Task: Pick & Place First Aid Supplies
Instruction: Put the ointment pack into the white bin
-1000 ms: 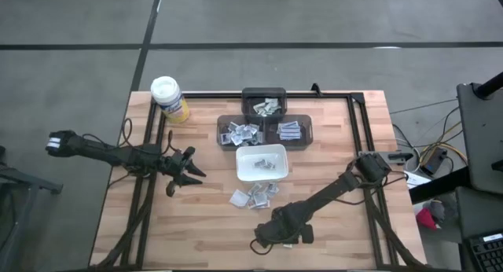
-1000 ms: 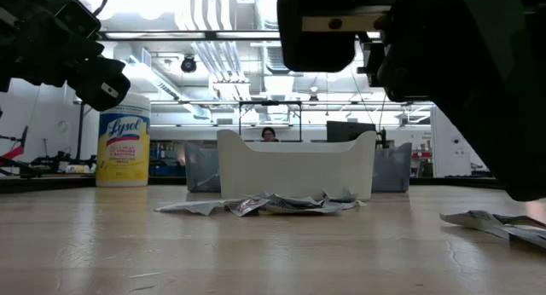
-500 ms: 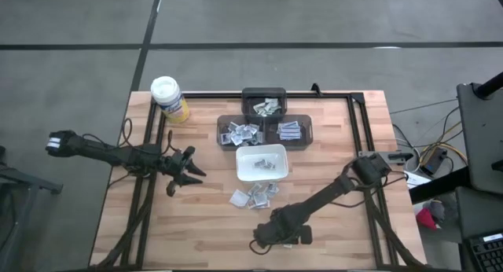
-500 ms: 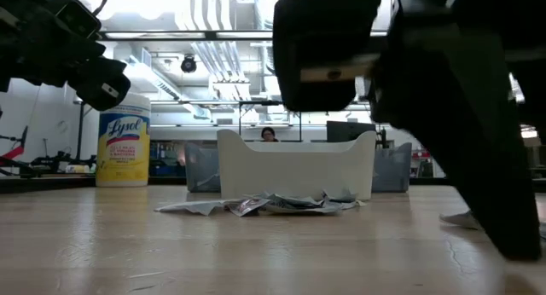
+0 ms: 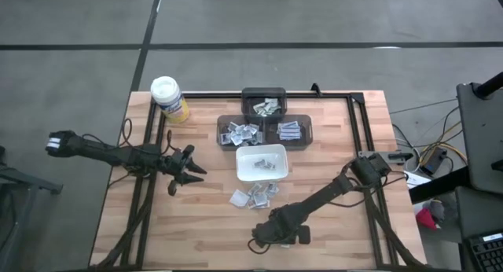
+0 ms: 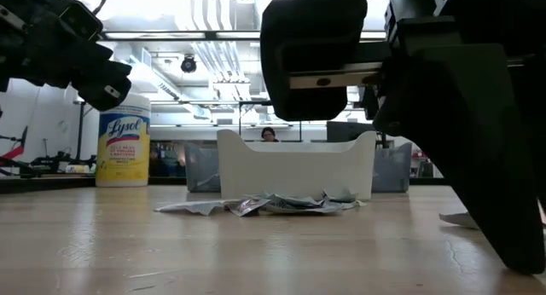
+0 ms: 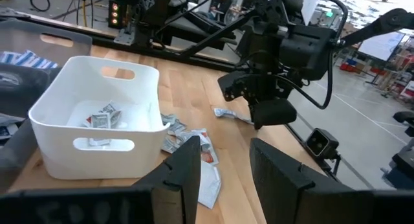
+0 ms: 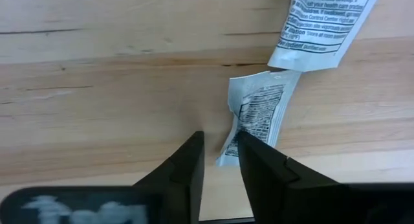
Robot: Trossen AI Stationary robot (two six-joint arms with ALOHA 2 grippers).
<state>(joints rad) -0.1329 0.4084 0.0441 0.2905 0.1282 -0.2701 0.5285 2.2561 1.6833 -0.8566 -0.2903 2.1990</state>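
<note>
Packets of first aid supplies, small flat white-and-grey paper sachets with printed faces (image 5: 253, 195), lie in a loose heap on the pale wooden surface (image 5: 204, 233) just in front of the white rectangular plastic dish (image 5: 262, 163) in the high view, with more in the dark bins behind it. We see the left pincer (image 5: 187, 171) hanging well to the left of the heap, and the right pincer (image 5: 277, 239) down at the near edge of the surface, by stray packets there.

From the low view, the heap (image 6: 264, 205) sits crumpled and thin before the dish (image 6: 297, 167), a yellow plastic wipes canister with a white lid (image 6: 124, 150) standing off to one side; the right arm's bulk fills the foreground.

From the left wrist, we find that pincer's fingers (image 7: 184, 175) parted and empty, looking toward the dish (image 7: 97, 114) and the packets beside it.

From the right wrist, the fingers (image 8: 259, 162) stand narrowly apart, straddling the corner of a creased sachet (image 8: 255, 117); we cannot tell whether they grip it yet.

We judge these packets feather-light, limp and slick, lying flat against the wood, so a raised, crumpled edge offers the best hold.
</note>
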